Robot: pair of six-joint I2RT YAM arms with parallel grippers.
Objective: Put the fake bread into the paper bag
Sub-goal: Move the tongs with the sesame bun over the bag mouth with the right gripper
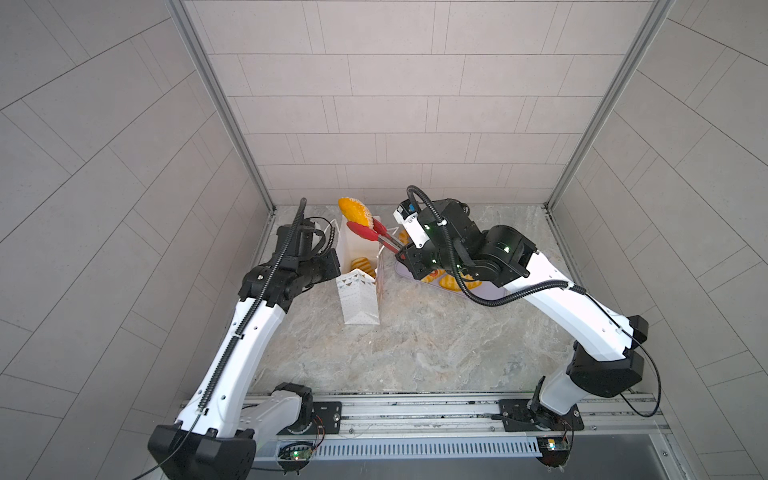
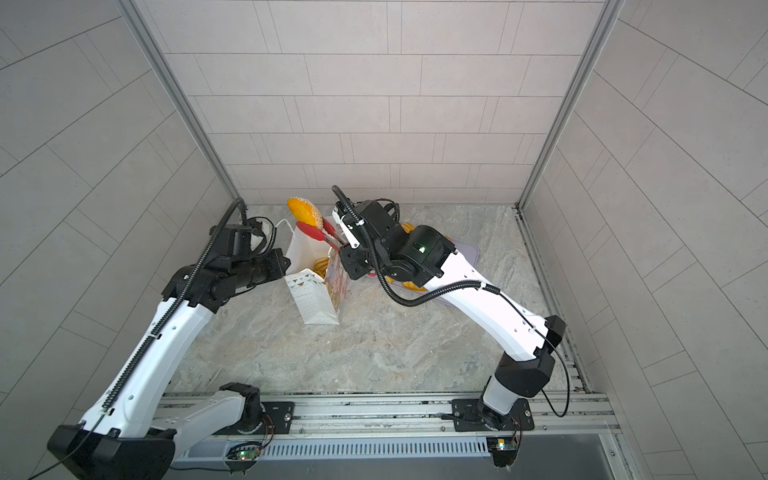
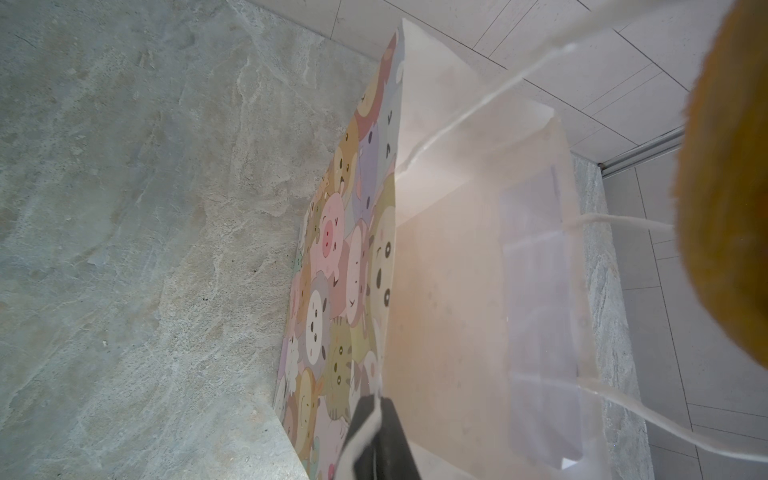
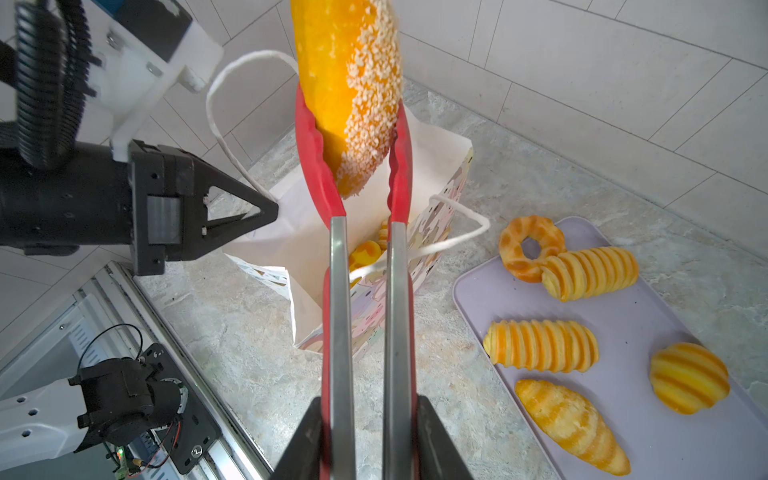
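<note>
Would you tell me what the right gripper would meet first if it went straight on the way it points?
Probably the paper bag: its near rim lies just ahead, under the tongs, though the height gap is unclear.

A grey, marble-veined tabletop (image 1: 415, 345) sat enclosed on three sides by pale tiled walls (image 1: 395, 104), joined at the corners by aluminium posts (image 1: 221, 104). An aluminium rail (image 1: 415, 409) ran along its front edge under soft, even light.
</note>
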